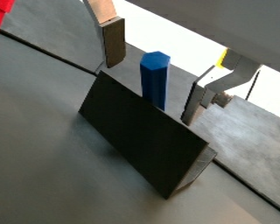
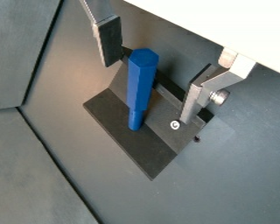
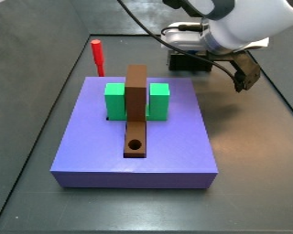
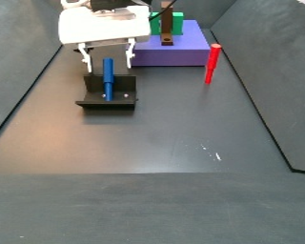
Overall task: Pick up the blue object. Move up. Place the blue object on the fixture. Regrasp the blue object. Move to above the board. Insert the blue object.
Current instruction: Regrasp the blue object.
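Note:
The blue object (image 1: 154,80) is a slim dark-blue hexagonal peg. It stands upright in the fixture (image 1: 143,140), a dark block on a base plate. It also shows in a wrist view (image 2: 140,87) and a side view (image 4: 108,78). My gripper (image 1: 154,83) is open and straddles the peg's upper half. One finger (image 1: 113,44) stands on each side, with a gap between each pad and the peg. In a side view my gripper (image 4: 107,62) hangs over the fixture (image 4: 108,99). The purple board (image 3: 174,146) lies apart from it. In that view the arm hides the peg.
On the board stand a brown bar (image 3: 136,110) with a round hole (image 3: 135,145) and two green blocks (image 3: 114,101). A red upright peg (image 3: 98,57) stands on the floor beside the board, also seen in a side view (image 4: 213,62). Dark walls edge the floor.

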